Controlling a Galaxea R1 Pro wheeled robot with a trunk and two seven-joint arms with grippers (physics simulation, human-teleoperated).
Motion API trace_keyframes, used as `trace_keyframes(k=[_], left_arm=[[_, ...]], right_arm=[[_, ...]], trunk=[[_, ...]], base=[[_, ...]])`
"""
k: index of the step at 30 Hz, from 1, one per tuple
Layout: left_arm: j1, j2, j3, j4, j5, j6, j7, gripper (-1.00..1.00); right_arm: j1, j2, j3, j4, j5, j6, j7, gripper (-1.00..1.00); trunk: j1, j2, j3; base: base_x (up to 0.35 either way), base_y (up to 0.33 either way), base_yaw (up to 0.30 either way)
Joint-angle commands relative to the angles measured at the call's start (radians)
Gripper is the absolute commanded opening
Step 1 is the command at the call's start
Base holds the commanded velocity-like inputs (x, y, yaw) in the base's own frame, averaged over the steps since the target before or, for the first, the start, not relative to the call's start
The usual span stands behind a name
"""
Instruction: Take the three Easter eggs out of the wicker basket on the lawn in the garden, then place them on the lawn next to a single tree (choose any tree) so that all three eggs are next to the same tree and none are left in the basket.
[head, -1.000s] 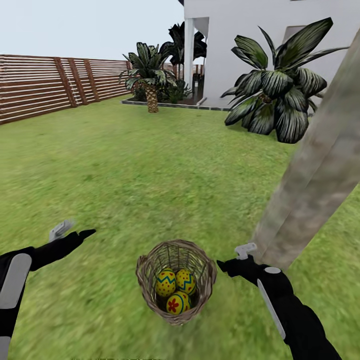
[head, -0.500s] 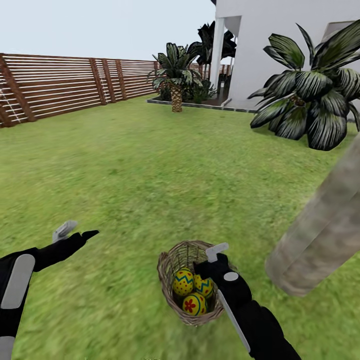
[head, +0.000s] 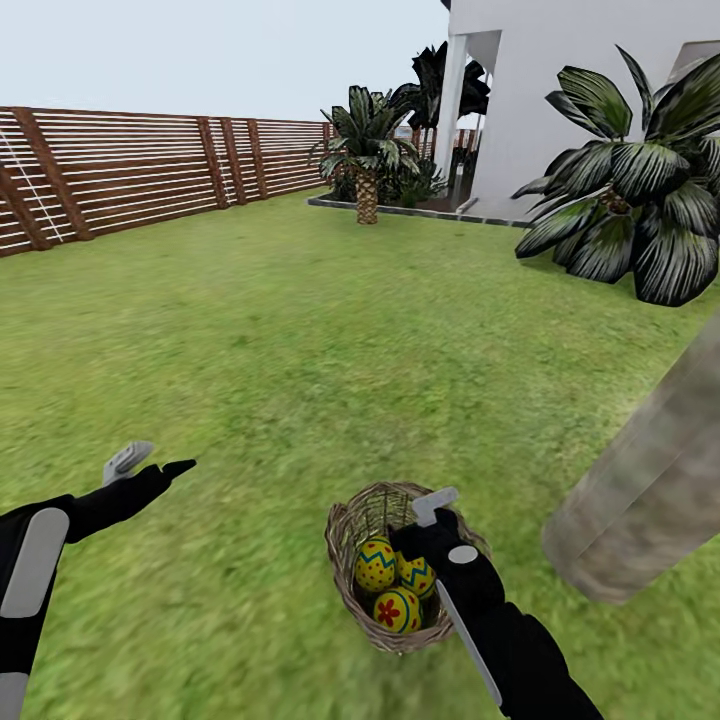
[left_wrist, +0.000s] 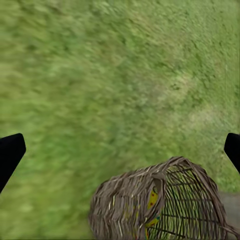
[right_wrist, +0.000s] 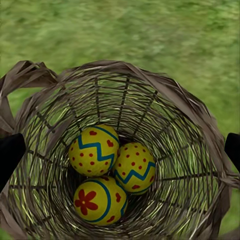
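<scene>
The wicker basket stands on the lawn just in front of me, with three Easter eggs inside it. From the right wrist the eggs lie close together at the bottom: one with a blue zigzag, a dotted one and one with a red flower. My right gripper hovers open above the basket's mouth, touching no egg. My left gripper is open over grass, left of the basket. The tree leans just right of the basket.
A brown slatted fence runs along the left. The white house stands at the back right, with a short palm and a broad-leaved palm before it. Open grass stretches ahead and left.
My right arm has swung left from beside the trunk to over the basket. The head view has also shifted, so the basket and trunk sit further right.
</scene>
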Motion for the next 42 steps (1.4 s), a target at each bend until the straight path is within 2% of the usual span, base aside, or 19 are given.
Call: trace_keyframes(k=[1, 7, 12, 16, 20, 21, 25, 27, 29, 32, 34, 35, 41, 42], left_arm=[[-0.001, 0.002, 0.002, 0.0, -0.009, 0.004, -0.01, 1.0], [-0.001, 0.01, 0.003, 0.001, -0.009, 0.009, -0.011, 1.0], [-0.001, 0.006, 0.0, -0.006, -0.007, 0.01, -0.012, 1.0], [-0.001, 0.004, -0.003, -0.011, -0.007, 0.009, -0.011, 1.0], [-0.001, 0.006, -0.064, -0.013, -0.007, 0.004, -0.011, 1.0], [-0.001, 0.004, -0.086, -0.014, -0.007, 0.003, -0.011, 1.0], [-0.001, 0.003, -0.1, -0.014, -0.007, 0.002, -0.011, 1.0], [-0.001, 0.003, -0.103, -0.014, -0.007, 0.001, -0.011, 1.0], [-0.001, 0.001, -0.104, -0.014, -0.007, 0.001, -0.011, 1.0], [-0.001, 0.001, -0.105, -0.014, -0.007, 0.001, -0.011, 1.0], [-0.001, 0.002, -0.105, -0.014, -0.007, 0.001, -0.011, 1.0], [-0.001, 0.002, -0.105, -0.014, -0.007, 0.001, -0.011, 1.0], [-0.001, 0.002, -0.105, -0.013, -0.007, 0.001, -0.011, 1.0], [-0.001, 0.002, -0.105, -0.013, -0.007, 0.001, -0.011, 1.0]], right_arm=[[-0.001, -0.001, 0.001, 0.0, 0.005, 0.006, -0.002, 1.0], [-0.001, -0.003, -0.001, 0.011, 0.003, 0.017, -0.001, 1.0], [-0.01, 0.004, -0.004, 0.031, 0.004, 0.189, 0.001, 1.0], [-0.052, 0.005, -0.004, 0.076, -0.004, 0.221, 0.005, 1.0], [-0.073, 0.006, -0.005, 0.089, -0.002, 0.231, 0.007, 1.0], [-0.094, 0.007, -0.005, 0.076, -0.003, 0.247, 0.006, 1.0], [-0.17, 0.011, -0.005, 0.101, -0.016, 0.295, 0.008, 1.0], [-0.213, 0.023, -0.005, 0.132, -0.035, 0.304, 0.008, 1.0], [-0.255, 0.045, -0.005, 0.184, -0.043, 0.305, 0.006, 1.0], [-0.35, 0.081, -0.005, 0.353, -0.05, 0.293, 0.006, 1.0], [-0.408, 0.101, -0.005, 0.485, -0.052, 0.258, 0.006, 1.0], [-0.421, 0.106, -0.005, 0.525, -0.052, 0.241, 0.006, 1.0], [-0.442, 0.11, -0.005, 0.618, -0.055, 0.225, 0.004, 1.0], [-0.454, 0.11, -0.005, 0.665, -0.055, 0.224, 0.005, 1.0]], trunk=[[0.0, 0.0, -0.001], [0.0, 0.0, -0.001], [0.0, 0.0, -0.001], [0.0, 0.0, -0.001], [0.0, 0.0, -0.001], [0.0, 0.0, -0.001], [0.0, 0.0, -0.001], [0.0, 0.0, -0.001], [0.0, 0.0, -0.001], [0.0, 0.0, -0.001], [0.0, 0.0, -0.001], [0.0, 0.0, -0.001], [0.0, 0.0, -0.001], [0.0, 0.0, -0.001]], base=[[0.0, 0.0, 0.0], [0.0, 0.0, 0.0], [0.0, 0.0, 0.0], [0.0, 0.0, 0.0], [0.0, 0.0, 0.0], [0.0, 0.0, 0.0], [0.0, 0.0, 0.0], [0.0, 0.0, 0.0], [0.0, 0.0, 0.0], [0.0, 0.0, 0.0], [0.0, 0.0, 0.0], [0.0, 0.0, 0.0], [0.0, 0.0, 0.0], [0.0, 0.0, 0.0]])
